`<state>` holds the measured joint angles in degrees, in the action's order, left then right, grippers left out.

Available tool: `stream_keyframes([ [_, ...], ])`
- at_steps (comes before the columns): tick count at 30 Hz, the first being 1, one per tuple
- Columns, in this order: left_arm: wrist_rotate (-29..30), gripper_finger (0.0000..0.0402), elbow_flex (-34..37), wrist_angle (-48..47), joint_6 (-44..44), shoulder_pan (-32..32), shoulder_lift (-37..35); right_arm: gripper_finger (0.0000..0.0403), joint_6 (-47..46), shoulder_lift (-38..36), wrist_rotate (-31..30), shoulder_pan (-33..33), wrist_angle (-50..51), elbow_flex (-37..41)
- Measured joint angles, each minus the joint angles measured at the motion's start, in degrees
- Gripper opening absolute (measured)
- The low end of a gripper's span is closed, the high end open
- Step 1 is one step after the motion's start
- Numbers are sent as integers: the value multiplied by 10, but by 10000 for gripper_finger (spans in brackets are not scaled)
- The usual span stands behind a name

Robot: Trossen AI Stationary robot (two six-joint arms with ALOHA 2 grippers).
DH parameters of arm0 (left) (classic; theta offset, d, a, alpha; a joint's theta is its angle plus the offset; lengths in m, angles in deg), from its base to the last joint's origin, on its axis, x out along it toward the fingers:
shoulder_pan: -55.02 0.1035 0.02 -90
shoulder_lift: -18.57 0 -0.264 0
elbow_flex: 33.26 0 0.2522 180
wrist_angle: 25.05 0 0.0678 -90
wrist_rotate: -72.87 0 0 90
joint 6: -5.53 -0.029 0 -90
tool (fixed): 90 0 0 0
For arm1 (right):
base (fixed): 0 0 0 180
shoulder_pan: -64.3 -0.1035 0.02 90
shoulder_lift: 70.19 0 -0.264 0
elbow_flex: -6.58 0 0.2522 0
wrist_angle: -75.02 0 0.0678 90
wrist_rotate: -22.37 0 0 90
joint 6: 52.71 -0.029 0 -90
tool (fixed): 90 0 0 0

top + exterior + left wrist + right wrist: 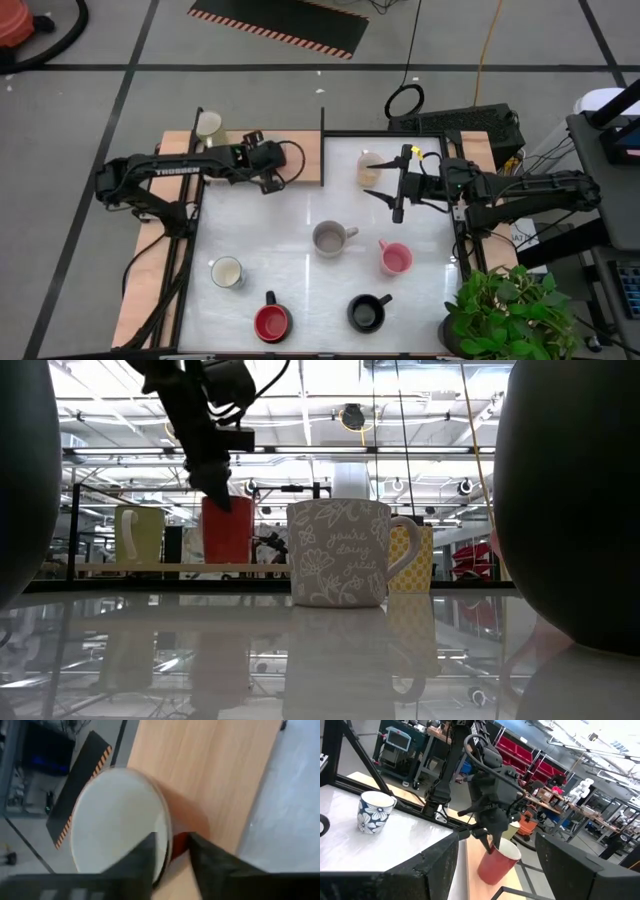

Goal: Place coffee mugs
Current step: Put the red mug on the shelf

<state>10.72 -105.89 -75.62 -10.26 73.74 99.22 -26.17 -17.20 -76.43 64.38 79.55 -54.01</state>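
Roughly mid-task, judging by the layout. Landmark is the grey mug (329, 238) with white floral lettering, mid bench (300, 300).

Far up-left of it, on the wooden strip, a cream mug (209, 126) already stands. Just nearer, the left end effector (268, 180) pinches the rim of a red mug (497, 860), one finger inside its white interior, one outside; the mug sits on the wood and looks placed but not yet released.

Down-left of the grey mug: white mug (227, 272). Below it: red mug with dark handle (271, 322), then black mug (365, 313). Right of it: pink mug (394, 258). These five probably remain to move.

Up-right: yellow patterned mug (368, 167) standing upright, with the right end effector (397, 195) beside it, fingers spread, empty.
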Motion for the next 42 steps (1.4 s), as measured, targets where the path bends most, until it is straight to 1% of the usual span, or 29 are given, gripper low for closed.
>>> stream_keyframes([
  [2, -4, 34, 0, -17, -45, -3, 0, 257, 1, 0, 0, 0, -2, 0],
  [3, 10, 22, 2, -32, -77, -5, -1, 257, 1, 0, 0, 0, -3, 0],
  [5, 11, 21, -2, -35, -136, -9, -9, 257, 1, 0, 0, 0, -3, 0],
  [7, 44, 21, -15, -62, -187, -17, -19, 257, 1, 0, 0, 0, -4, 0],
  [10, 36, 21, -48, -101, -211, -21, -39, 257, 2, 0, 0, 0, -4, 0],
  [11, 23, 21, -64, -108, -215, -19, -45, 257, 2, 0, -1, 0, -4, 0],
  [15, -103, 21, -128, -165, -244, 0, -76, 257, 7, 0, -1, 0, -3, 0],
  [18, -221, 21, -168, -197, -314, 32, -88, 257, 8, 0, -1, 0, -2, 0],
  [19, -246, 21, -180, -212, -351, 45, -91, 257, 8, 0, -1, 0, -2, 0],
  [20, -261, 21, -189, -226, -382, 57, -95, 257, 8, 0, -1, 0, -2, 0],
  [21, -267, 21, -198, -238, -396, 68, -96, 257, 8, 0, -1, 0, -2, 0],
  [26, -259, 21, -203, -254, -403, 125, -95, 257, 12, 0, -1, 0, -3, 0],
  [29, -259, 21, -190, -292, -426, 160, -96, 257, 12, 0, -1, 0, -4, 0],
  [32, -261, 21, -172, -299, -464, 188, -95, 257, 14, 0, -1, 0, -4, 0],
  [37, -262, 20, -147, -299, -519, 220, -95, 257, 14, 0, -1, 0, -4, 0],
  [42, -262, 20, -135, -284, -527, 225, -94, 257, 14, 0, -1, 0, -5, 0],
])
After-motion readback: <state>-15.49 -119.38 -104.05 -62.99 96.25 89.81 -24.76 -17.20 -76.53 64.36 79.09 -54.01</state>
